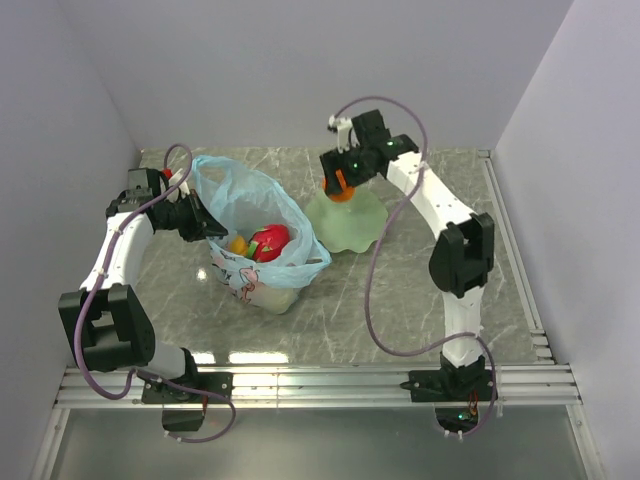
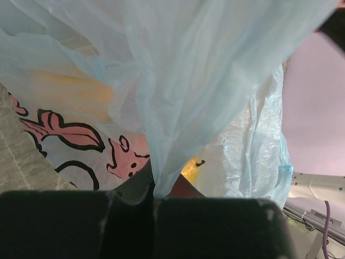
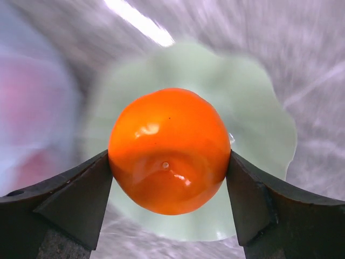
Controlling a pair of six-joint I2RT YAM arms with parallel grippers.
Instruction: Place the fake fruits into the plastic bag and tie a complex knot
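The left jaws are pinching the bag (image 1: pixel 232 188), keeping its mouth open; the right jaws are gripping an orange (image 3: pixel 170 151) above the plate (image 1: pixel 368 228) near the desk's (image 1: pixel 400 300) far edge.

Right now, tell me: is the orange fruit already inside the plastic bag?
No: the right hand holds the orange fruit above the green plate, outside the plastic bag.
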